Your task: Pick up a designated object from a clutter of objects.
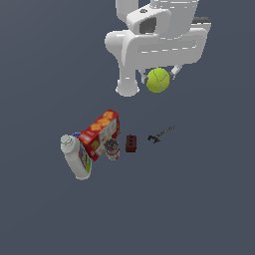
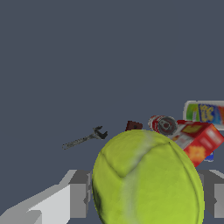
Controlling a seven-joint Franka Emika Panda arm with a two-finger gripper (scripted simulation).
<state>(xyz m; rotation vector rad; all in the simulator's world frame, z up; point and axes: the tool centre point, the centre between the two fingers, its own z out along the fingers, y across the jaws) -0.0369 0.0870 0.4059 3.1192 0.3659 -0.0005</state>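
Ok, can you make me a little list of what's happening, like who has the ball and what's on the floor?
ball: yellow-green tennis ball, held up in the gripper
gripper: shut on the ball, a finger on each side
left on the floor: red box, white bottle, can, brown block, wrench
box and bottle: lying side by side
wrench: apart from the rest, on the exterior view's right

The tennis ball looks matt and fuzzy. The cracker box reads as printed card, the bottle smooth plastic. The can's lid shines like metal.
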